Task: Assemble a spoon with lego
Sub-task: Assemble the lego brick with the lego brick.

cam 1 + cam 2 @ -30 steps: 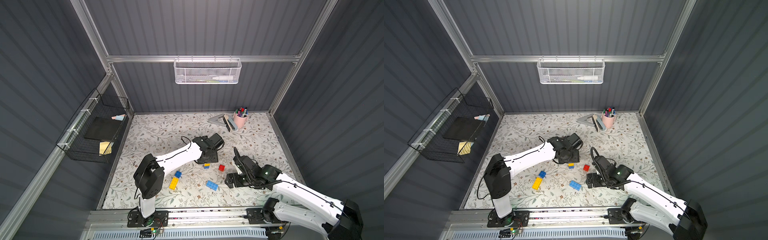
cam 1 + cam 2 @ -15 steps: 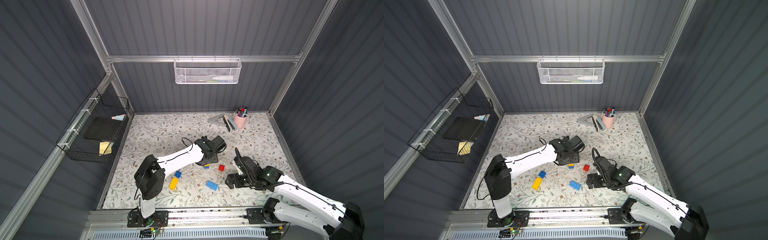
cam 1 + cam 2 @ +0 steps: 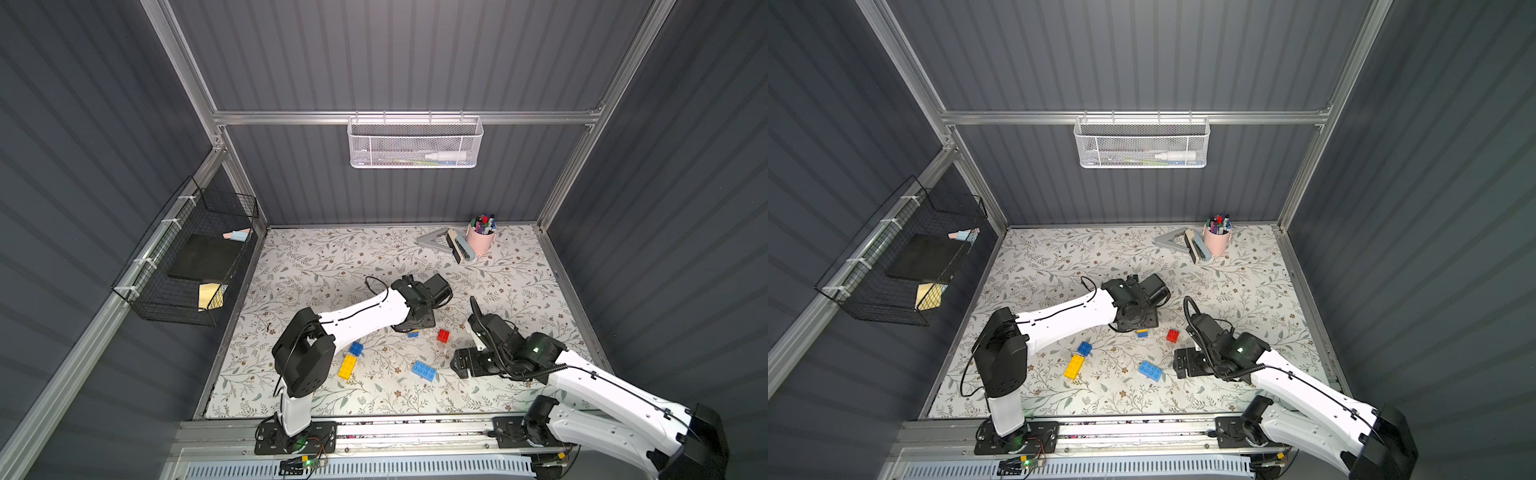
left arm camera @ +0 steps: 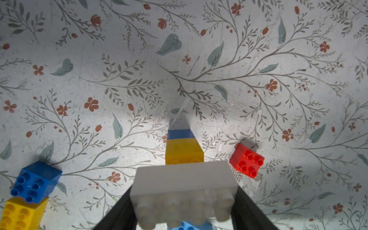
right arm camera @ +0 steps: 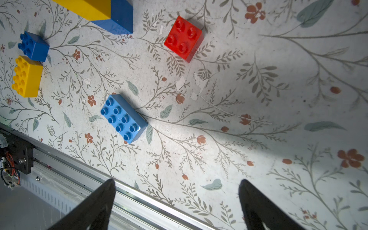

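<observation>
My left gripper (image 4: 183, 201) is shut on a white oblong brick (image 4: 184, 187). This is the top of a short bar of lego, with a yellow brick (image 4: 184, 153) and a blue brick (image 4: 180, 133) joined below it. In both top views only the bar's yellow-blue end (image 3: 413, 333) (image 3: 1142, 332) shows under the left gripper (image 3: 415, 323). Loose on the mat lie a red square brick (image 3: 443, 336) (image 5: 183, 38), a light blue oblong brick (image 3: 424, 370) (image 5: 123, 118), a blue square brick (image 3: 355, 348) and a yellow oblong brick (image 3: 347, 367). My right gripper (image 5: 176, 199) (image 3: 459, 368) is open and empty, just right of the light blue brick.
A pink pen cup (image 3: 481, 239), a grey triangle ruler (image 3: 434, 243) and a stapler-like tool (image 3: 459, 251) stand at the back right. The metal rail (image 5: 139, 197) runs along the front edge. A wire basket (image 3: 191, 266) hangs on the left wall.
My right gripper has stayed still. The left arm holds the bar almost still.
</observation>
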Tool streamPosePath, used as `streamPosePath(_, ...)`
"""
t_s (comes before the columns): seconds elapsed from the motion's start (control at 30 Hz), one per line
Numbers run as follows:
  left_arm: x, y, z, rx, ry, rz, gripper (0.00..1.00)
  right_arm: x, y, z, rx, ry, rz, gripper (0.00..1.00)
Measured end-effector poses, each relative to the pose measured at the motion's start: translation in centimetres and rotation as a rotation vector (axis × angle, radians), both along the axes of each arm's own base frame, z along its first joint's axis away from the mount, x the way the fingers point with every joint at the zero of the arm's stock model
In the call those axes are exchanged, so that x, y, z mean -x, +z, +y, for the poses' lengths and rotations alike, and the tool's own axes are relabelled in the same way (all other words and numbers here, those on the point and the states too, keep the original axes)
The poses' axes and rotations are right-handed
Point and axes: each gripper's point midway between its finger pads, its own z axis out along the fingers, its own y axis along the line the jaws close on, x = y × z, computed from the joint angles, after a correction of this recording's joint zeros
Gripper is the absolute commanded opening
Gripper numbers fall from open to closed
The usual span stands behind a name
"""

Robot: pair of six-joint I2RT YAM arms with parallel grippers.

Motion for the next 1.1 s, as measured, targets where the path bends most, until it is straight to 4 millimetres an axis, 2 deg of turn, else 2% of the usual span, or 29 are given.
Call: streamPosePath(1.1,-0.67,-0.31,-0.63,0.012,-0.028,0.017,0.65,0.13,0.1,0.15,-0.011,0.007,0.002,0.96)
